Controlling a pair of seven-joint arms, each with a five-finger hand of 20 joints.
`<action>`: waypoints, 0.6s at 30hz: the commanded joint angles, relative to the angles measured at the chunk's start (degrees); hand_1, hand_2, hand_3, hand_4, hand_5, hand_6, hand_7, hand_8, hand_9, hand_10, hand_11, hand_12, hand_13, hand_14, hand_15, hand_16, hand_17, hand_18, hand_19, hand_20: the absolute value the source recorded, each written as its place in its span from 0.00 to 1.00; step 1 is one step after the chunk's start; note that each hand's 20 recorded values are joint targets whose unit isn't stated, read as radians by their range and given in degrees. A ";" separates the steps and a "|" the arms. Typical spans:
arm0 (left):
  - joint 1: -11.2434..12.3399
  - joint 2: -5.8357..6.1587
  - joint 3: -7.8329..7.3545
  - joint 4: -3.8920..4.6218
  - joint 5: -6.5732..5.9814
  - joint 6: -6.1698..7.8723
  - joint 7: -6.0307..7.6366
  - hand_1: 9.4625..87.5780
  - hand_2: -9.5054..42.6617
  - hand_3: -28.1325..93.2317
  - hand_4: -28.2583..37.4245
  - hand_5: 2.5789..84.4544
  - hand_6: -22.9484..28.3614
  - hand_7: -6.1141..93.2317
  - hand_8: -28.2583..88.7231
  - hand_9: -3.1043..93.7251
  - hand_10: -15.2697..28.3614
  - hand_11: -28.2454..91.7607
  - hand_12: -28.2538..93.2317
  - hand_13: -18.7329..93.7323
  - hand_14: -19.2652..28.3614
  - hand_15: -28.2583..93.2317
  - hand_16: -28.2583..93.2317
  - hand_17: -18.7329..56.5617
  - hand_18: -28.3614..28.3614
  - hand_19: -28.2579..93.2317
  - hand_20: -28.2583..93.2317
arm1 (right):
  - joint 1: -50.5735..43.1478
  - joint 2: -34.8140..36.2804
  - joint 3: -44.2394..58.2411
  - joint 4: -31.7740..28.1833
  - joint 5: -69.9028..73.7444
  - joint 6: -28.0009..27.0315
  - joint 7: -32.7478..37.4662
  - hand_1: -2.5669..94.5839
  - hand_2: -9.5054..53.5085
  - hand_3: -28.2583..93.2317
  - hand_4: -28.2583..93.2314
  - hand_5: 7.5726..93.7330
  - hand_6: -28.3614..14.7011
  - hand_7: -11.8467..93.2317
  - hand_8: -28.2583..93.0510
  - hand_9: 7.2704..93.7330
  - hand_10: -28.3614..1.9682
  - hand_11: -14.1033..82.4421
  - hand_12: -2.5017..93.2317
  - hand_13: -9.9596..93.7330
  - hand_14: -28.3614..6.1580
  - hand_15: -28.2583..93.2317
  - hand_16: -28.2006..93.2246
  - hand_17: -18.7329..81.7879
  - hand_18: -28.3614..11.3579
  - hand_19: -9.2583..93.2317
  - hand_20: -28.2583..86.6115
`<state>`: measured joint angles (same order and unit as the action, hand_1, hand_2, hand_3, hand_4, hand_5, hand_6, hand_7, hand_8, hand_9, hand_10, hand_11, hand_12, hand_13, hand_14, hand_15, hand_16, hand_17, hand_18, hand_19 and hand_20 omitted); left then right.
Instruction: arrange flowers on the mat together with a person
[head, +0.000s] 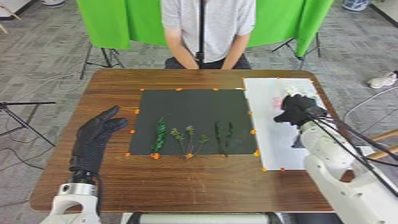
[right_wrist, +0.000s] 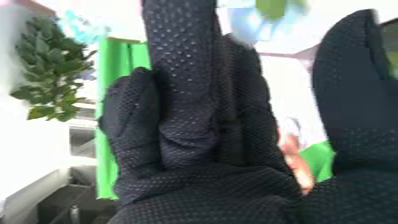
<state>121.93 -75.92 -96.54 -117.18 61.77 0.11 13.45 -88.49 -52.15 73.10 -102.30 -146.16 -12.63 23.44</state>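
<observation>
In the head view, my right hand (head: 300, 109) is over the white mat (head: 275, 135) at the right, beside pale and pink flowers (head: 291, 92). On the black mat (head: 189, 107), a leafy green stem (head: 160, 135) lies left, thin sprigs with small blooms (head: 188, 141) in the middle, and slender green stems (head: 224, 137) right. My left hand (head: 93, 137) is left of the black mat, fingers curved. The right wrist view has my right hand (right_wrist: 204, 195) open, fingers extended and thumb apart, with blurred bluish petals (right_wrist: 253, 22) beyond the fingertips and nothing visibly held.
Orange markers (head: 133, 131) dot the borders of both mats on the brown table (head: 195, 182). Green cloth (head: 111, 22) hangs behind the table. Green foliage (right_wrist: 49, 70) is in the right wrist view.
</observation>
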 joint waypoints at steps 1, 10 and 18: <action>0.10 -0.15 0.05 0.43 -0.25 -0.01 -0.74 0.17 0.12 0.79 0.12 0.58 0.50 0.19 0.20 0.56 0.70 0.42 0.37 0.52 0.80 0.45 0.27 0.35 0.73 0.30 0.40 | -1.15 -0.14 -2.56 1.93 -1.44 2.39 0.12 0.44 0.00 0.76 0.03 0.61 0.71 0.26 0.17 0.83 0.53 0.30 0.21 1.00 0.74 0.51 0.44 0.79 0.44 0.95 0.48; 0.36 -0.43 -0.02 0.38 -0.28 0.15 -0.25 0.17 0.12 0.79 0.12 0.58 0.50 0.19 0.20 0.56 0.70 0.42 0.37 0.51 0.80 0.45 0.27 0.35 0.73 0.30 0.40 | -1.42 -0.22 -4.90 3.81 -0.25 10.29 -0.55 0.60 0.00 0.69 0.04 0.73 0.75 0.29 0.25 0.94 0.64 0.25 0.31 1.00 0.80 0.59 0.40 0.82 0.46 0.98 0.47; 0.07 -0.37 0.00 0.51 -0.33 0.26 -0.21 0.17 0.12 0.79 0.12 0.58 0.50 0.18 0.20 0.56 0.71 0.42 0.37 0.51 0.80 0.45 0.26 0.35 0.73 0.30 0.40 | -0.66 0.34 -4.55 3.28 3.18 11.02 -0.66 0.96 0.00 0.00 0.52 0.82 0.74 0.28 0.30 1.00 0.67 0.23 0.37 1.00 0.81 0.63 0.39 0.84 0.47 0.98 0.49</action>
<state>121.72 -75.97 -96.53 -117.14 61.72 0.09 13.43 -88.97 -52.21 68.78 -99.22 -145.75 -1.19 23.25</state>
